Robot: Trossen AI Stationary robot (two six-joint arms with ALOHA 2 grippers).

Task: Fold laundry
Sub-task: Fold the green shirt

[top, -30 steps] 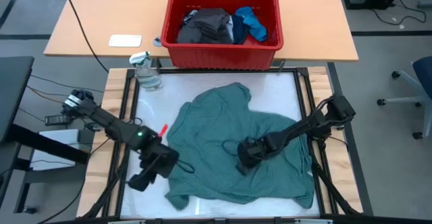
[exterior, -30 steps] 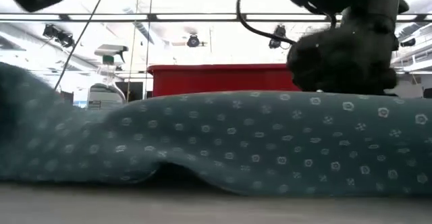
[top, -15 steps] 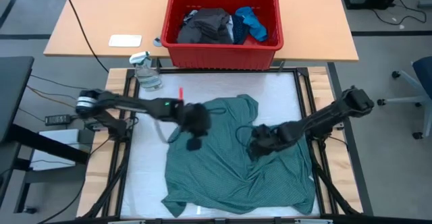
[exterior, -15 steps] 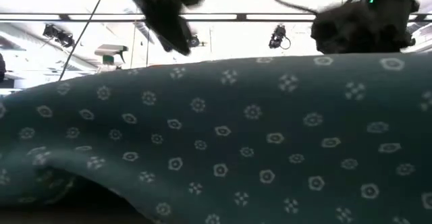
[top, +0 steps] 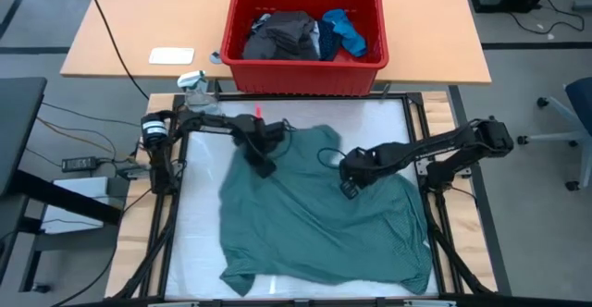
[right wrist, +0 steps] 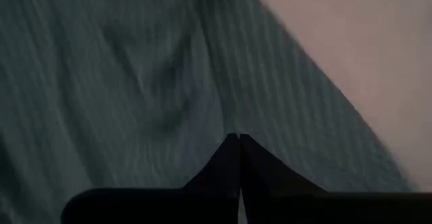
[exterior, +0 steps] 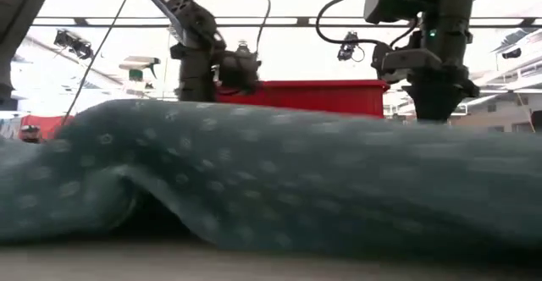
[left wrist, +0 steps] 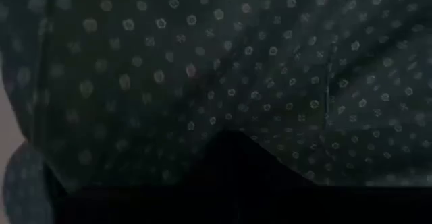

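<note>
A second ago the teal-green shirt (top: 319, 214) already lay mostly spread out with some wrinkles, and it still spreads over the white counter (top: 199, 224), reaching from near the far edge down to the near edge. The left gripper (top: 265, 166), which was raised over the shirt's near-left corner, has come down to the shirt's far-left part, beside the collar area; its fingers are closed, and its wrist view shows only dotted fabric right in front of them, so whether cloth is pinched I cannot tell. The right gripper (top: 350, 185) has shifted slightly toward the far side and sits on the shirt's middle-right, fingers (right wrist: 233, 158) pressed together at their tips over ribbed teal fabric. In the low view the shirt forms a long low mound across the front, lower than half a second ago. The red bin (top: 305, 76) on the wooden table behind keeps its dark grey piece (top: 282, 34) and bright blue piece (top: 344, 30). A spray bottle (top: 194, 90) stands at the counter's far-left corner, unmoved.
</note>
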